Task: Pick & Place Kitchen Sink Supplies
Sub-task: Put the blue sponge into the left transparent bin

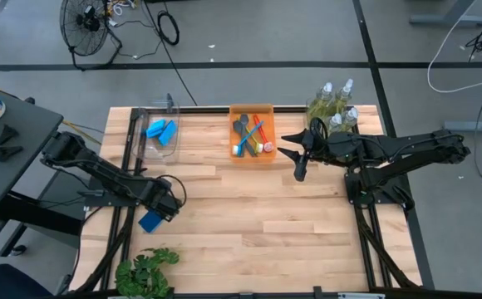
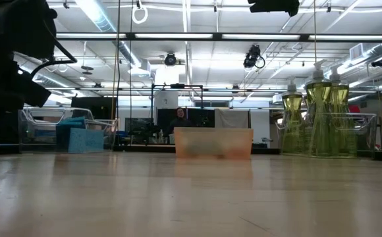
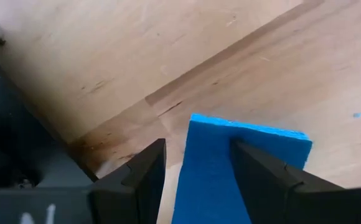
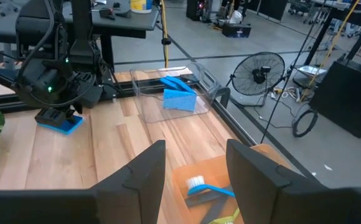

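A blue sponge (image 3: 230, 168) sits between the fingers of the left pincer (image 1: 159, 213), not yet grasped, pressed low to the table (image 1: 266, 224) near its left edge. Beyond that pincer, two more sponges (image 1: 160, 129) lie in a clear bin (image 1: 171, 148). The right pincer (image 1: 295, 154) hangs released above the table, empty, just beside an orange tray (image 1: 234, 149) of brushes (image 1: 252, 136), with pump bottles (image 1: 334, 104) close behind it.

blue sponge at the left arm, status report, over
Left gripper not yet shut on blue sponge, low over the table's left edge. Right gripper open, empty, near orange tray. Nothing in the way.
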You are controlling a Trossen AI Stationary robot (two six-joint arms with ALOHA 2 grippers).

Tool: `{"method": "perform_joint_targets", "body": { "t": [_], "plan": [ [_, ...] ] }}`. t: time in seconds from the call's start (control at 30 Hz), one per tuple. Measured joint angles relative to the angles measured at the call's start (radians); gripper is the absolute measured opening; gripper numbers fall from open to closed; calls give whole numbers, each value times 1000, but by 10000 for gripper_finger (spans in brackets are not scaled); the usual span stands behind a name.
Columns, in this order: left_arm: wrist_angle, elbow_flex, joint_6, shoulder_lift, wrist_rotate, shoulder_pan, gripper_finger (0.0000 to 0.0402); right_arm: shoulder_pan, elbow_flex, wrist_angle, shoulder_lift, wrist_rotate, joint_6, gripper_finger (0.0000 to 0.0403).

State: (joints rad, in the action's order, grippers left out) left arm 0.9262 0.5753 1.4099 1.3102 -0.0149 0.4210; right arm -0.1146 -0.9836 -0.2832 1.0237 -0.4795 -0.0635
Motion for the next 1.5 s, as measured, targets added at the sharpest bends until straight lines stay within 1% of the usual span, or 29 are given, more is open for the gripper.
{"method": "perform_joint_targets", "body": {
  "t": [0.17, 0.3, 0.4, 0.63, 0.73, 1.0, 1.2, 1.5],
  "plan": [
    [-65, -38, -3, -2, -36, -1, 179, 0, 0, 0, 0, -1, 24, 171],
    [-80, -50, -9, -7, -45, -3, 156, 0, 0, 1, 0, -2, 30, 171],
    [-89, -52, -15, -25, -49, -6, 125, 0, 0, 2, 0, -2, 30, 171],
    [-87, -54, -22, -45, -66, -2, 37, 0, 0, 6, 0, -2, 29, 171],
    [-88, -54, -31, -45, -64, -2, 11, 0, 0, 8, 0, -2, 29, 171],
    [-86, -54, -35, -49, -60, -2, 6, 0, 0, 8, 0, -2, 29, 171],
    [-78, -33, -35, -95, -44, -2, 4, 0, 0, 8, 0, -2, 44, 171],
    [6, 82, -31, -164, 60, -11, 3, 0, 0, 11, 0, -1, 50, 171]
  ]
}}
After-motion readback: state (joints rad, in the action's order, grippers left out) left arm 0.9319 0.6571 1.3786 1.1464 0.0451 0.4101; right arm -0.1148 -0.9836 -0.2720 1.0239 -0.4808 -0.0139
